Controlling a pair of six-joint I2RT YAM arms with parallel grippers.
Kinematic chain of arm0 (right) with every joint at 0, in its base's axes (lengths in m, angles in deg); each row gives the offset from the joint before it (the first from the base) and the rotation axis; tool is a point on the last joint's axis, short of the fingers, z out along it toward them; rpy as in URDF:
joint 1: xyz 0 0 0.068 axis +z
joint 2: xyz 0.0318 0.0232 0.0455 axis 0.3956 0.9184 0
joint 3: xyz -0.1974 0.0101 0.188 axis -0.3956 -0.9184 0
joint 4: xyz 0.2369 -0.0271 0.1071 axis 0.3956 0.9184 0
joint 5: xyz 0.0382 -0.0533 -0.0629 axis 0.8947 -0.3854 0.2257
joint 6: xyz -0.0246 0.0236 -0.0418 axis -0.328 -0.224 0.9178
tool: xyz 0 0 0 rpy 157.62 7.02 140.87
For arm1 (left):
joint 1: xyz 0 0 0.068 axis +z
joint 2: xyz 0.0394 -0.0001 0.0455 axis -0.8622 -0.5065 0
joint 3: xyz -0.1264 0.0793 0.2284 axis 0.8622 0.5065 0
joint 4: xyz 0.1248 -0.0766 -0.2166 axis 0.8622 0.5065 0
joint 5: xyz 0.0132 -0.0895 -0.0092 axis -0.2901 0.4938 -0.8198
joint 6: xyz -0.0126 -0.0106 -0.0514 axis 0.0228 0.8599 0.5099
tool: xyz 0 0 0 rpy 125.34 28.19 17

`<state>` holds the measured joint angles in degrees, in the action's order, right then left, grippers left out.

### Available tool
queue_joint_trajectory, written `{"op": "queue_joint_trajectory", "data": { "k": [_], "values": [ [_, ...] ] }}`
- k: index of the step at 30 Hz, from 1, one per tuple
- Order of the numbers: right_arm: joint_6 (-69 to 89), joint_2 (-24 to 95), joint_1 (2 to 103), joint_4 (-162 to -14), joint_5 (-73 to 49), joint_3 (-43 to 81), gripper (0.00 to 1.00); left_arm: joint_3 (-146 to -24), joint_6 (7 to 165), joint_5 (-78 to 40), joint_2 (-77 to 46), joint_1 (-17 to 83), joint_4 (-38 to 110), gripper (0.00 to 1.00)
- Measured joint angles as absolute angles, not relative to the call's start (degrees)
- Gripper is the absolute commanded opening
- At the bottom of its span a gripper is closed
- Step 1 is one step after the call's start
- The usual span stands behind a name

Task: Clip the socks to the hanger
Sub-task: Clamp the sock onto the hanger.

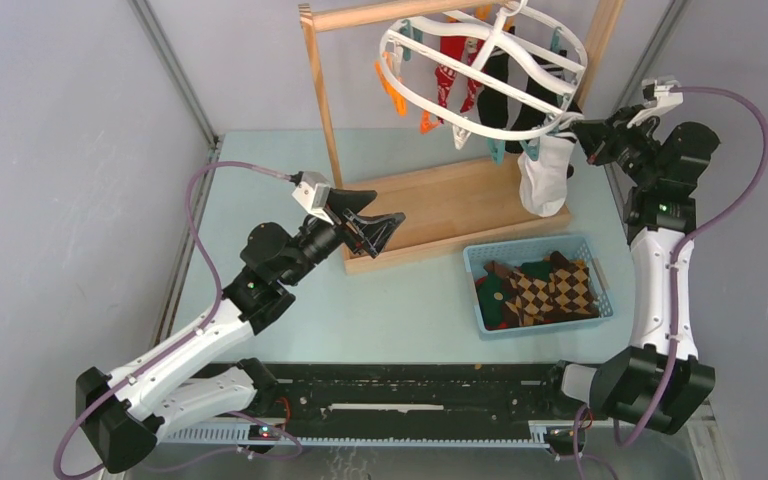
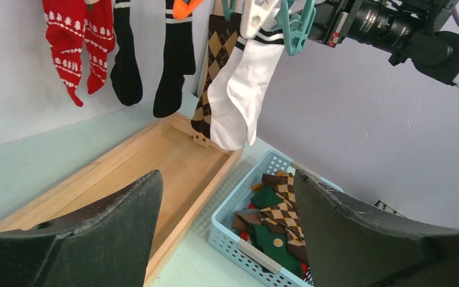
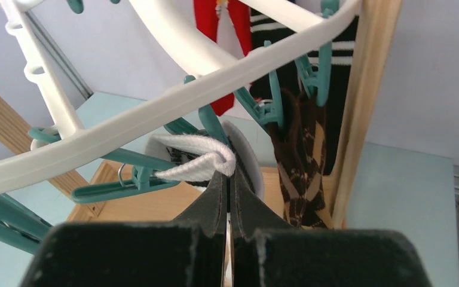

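The white oval hanger with teal and orange clips hangs from the wooden rack. Red socks, black striped socks and a brown argyle sock hang from it. My right gripper is at the hanger's right rim, shut on the cuff of a white sock next to a teal clip. The white sock dangles below. My left gripper is open and empty over the rack's base, facing the basket; its view shows nothing between the fingers.
A light blue basket at the right holds several loose socks, argyle, green and brown. The wooden rack's base tray and upright post stand at the back centre. Grey walls close in the table on both sides.
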<state>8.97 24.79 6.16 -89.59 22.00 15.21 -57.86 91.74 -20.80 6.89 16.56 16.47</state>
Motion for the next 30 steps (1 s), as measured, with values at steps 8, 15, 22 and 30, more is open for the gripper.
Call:
{"op": "queue_joint_trajectory", "data": {
  "k": [8,15,22,30],
  "values": [
    [8.63,29.12,2.86,-90.75,23.91,17.87,0.00,-57.86,91.79,-20.58,6.87,16.56,16.21,0.85],
    [8.34,31.54,1.76,-91.51,25.02,20.30,0.00,-57.86,91.85,-20.19,6.26,16.56,15.73,0.85],
    [7.58,32.20,0.89,-92.01,26.14,20.69,0.04,-57.86,91.88,-19.29,5.03,16.56,15.23,0.85],
    [7.29,32.37,-0.55,-92.39,28.12,20.69,0.11,-57.86,91.88,-18.90,4.27,16.56,14.75,0.85]
  ]
}}
